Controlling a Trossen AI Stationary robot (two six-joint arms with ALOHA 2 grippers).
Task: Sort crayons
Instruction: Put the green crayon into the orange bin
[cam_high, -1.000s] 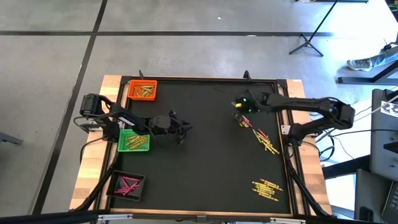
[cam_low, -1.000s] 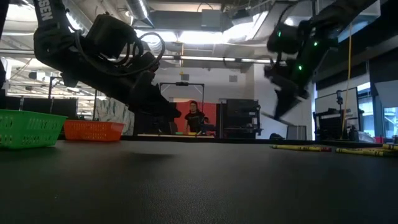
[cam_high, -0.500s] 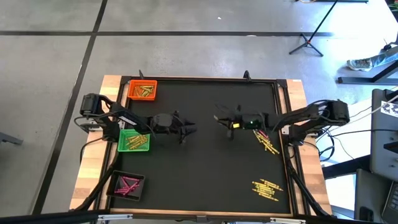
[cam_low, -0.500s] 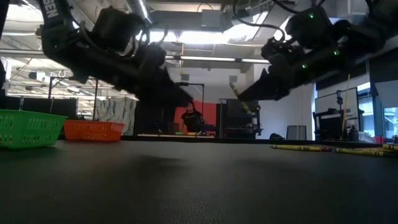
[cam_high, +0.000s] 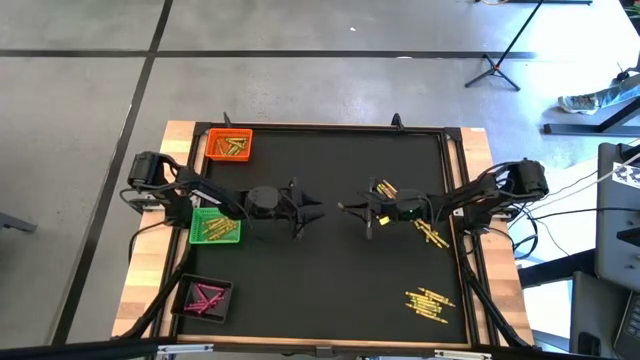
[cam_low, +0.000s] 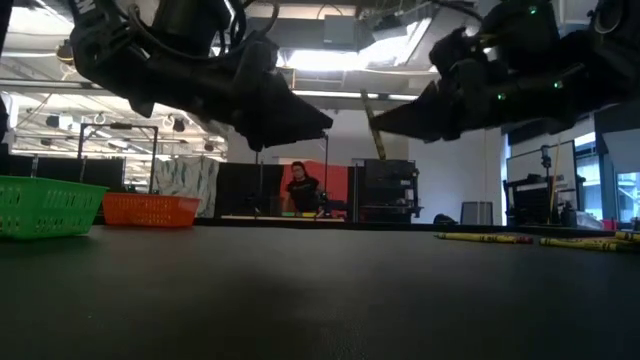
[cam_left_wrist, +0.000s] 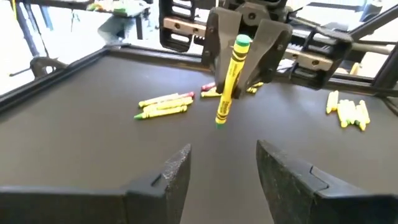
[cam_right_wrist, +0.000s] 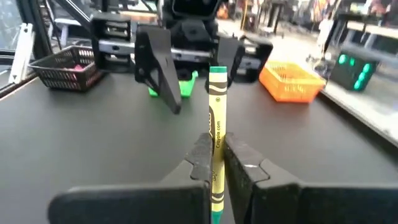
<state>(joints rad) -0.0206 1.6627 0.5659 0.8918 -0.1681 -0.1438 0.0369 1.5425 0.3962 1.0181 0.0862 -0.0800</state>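
Bench (cam_high: 330, 280): both arms meet near its centre, claws facing.
Handover: the left claw (cam_high: 312, 209) ought to advance squarely until its released, wide-spread fingers flank the crayon.
Right claw (cam_right_wrist: 216, 163): clenched on the yellow crayon (cam_left_wrist: 228, 79), held upright, at 3 o'clock from the left claw.

The right hand (cam_high: 352, 209), clamped on a yellow crayon (cam_right_wrist: 216, 155), has swung away from the crayons scattered near the surface's right edge and moved in to mid-surface. The left hand (cam_high: 312, 210) has pushed out from beside the green tray (cam_high: 215, 227) toward the middle, and its fingers (cam_left_wrist: 173, 174) have spread apart. The two hands now face each other, tips near but not touching
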